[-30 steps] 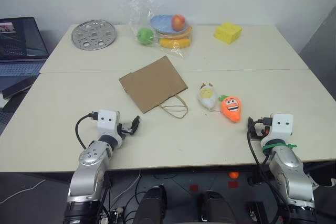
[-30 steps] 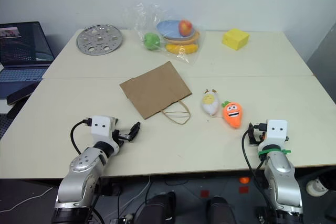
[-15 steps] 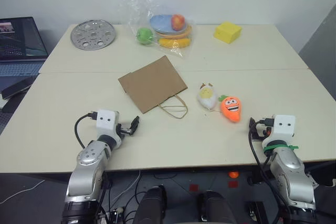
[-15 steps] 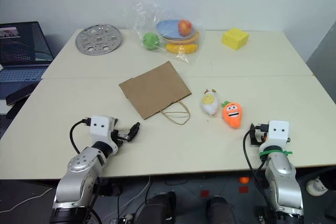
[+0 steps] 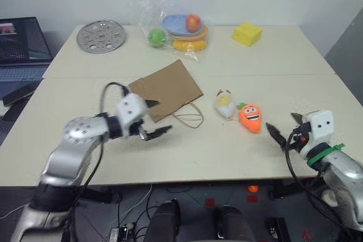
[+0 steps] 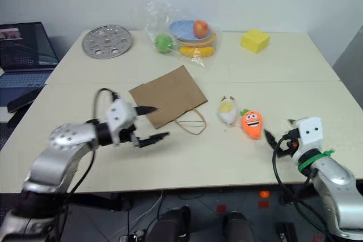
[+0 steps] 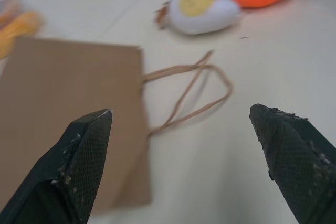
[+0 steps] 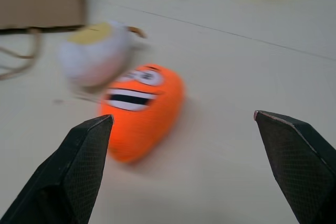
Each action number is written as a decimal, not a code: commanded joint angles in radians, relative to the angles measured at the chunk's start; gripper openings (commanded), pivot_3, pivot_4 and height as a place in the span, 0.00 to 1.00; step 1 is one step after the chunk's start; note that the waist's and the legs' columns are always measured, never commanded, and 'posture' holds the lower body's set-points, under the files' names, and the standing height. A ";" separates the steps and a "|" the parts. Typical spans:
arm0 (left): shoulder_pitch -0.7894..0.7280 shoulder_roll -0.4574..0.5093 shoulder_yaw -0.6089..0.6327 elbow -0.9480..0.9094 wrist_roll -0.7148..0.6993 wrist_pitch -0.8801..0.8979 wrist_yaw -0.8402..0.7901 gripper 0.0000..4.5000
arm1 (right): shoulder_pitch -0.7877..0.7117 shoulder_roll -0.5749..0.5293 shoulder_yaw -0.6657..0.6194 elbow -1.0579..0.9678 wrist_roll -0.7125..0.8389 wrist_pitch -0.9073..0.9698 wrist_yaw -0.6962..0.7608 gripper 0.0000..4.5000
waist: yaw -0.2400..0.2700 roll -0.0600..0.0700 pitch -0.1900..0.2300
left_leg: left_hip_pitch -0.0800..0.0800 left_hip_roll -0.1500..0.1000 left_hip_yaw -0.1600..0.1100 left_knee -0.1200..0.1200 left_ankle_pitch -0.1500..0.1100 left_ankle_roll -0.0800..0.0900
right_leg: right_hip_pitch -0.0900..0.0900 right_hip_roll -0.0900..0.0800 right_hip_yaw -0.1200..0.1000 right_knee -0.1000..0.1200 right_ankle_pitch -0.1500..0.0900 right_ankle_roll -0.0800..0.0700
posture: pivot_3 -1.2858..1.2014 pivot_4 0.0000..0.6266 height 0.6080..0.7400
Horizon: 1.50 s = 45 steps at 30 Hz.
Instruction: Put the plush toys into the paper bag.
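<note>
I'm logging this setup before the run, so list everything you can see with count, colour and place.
bag: one, brown, flat mid-table, handles toward the toys
egg toy: one, cream-white with yellow, right of the bag handles
carrot toy: one, orange, beside the egg toy
fruit bag: one, clear wrap holding fruit and a blue bowl, far edge
block: one, yellow, far right
metal disc: one, silver, far left
laptop: one, dark, off the table's left
table: cream
left end effector: open, at the bag's near edge
right end effector: open, near the carrot toy

- Lab or test room: plain pale wall, two cream worktops [image 5: 266, 157] pushed edge to edge.
- Open laptop [image 5: 22, 41] beside worktop's far left corner; loose cables [image 5: 22, 205] on floor.
</note>
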 commanded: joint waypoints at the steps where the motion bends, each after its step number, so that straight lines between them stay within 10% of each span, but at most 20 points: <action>1: -0.095 -0.065 -0.102 0.148 0.082 -0.115 -0.047 1.00 | -0.031 -0.075 0.040 -0.094 0.084 0.054 0.102 1.00 | -0.002 -0.001 0.000 | 0.000 0.000 0.000 0.000 0.000 0.001 | 0.001 0.000 0.000 0.000 0.000 0.001 | 0.52 0.24 1.00; 11: -0.305 -0.262 -0.173 0.546 0.229 -0.365 0.021 1.00 | -0.117 -0.005 0.121 -0.176 0.094 0.133 -0.036 1.00 | 0.007 -0.005 0.003 | -0.001 0.001 0.000 0.002 0.003 0.006 | 0.004 0.004 -0.002 0.002 0.001 0.010 | 0.52 0.24 1.00; 27: -0.338 -0.279 -0.115 0.612 0.190 -0.340 -0.021 0.00 | -0.070 0.022 0.132 -0.176 0.073 0.102 -0.091 1.00 | 0.004 -0.005 0.003 | -0.007 0.001 0.000 0.015 0.003 0.006 | 0.002 0.004 -0.001 0.003 0.007 0.011 | 0.52 0.24 1.00; 38: -0.520 -0.204 0.051 0.537 -0.087 -0.038 -0.242 0.00 | -0.178 0.100 0.275 -0.068 -0.018 0.047 -0.117 1.00 | -0.001 -0.005 0.003 | -0.011 0.001 0.000 0.017 0.004 0.007 | -0.001 0.006 -0.001 0.004 0.008 0.011 | 0.52 0.24 1.00; 45: -0.593 -0.162 0.076 0.589 -0.120 0.037 -0.335 0.00 | -0.421 0.284 0.407 0.158 -0.089 0.009 -0.148 0.55 | -0.008 -0.005 0.003 | -0.010 0.003 0.000 0.017 0.005 0.008 | -0.001 0.014 0.000 0.006 0.010 0.015 | 0.52 0.24 1.00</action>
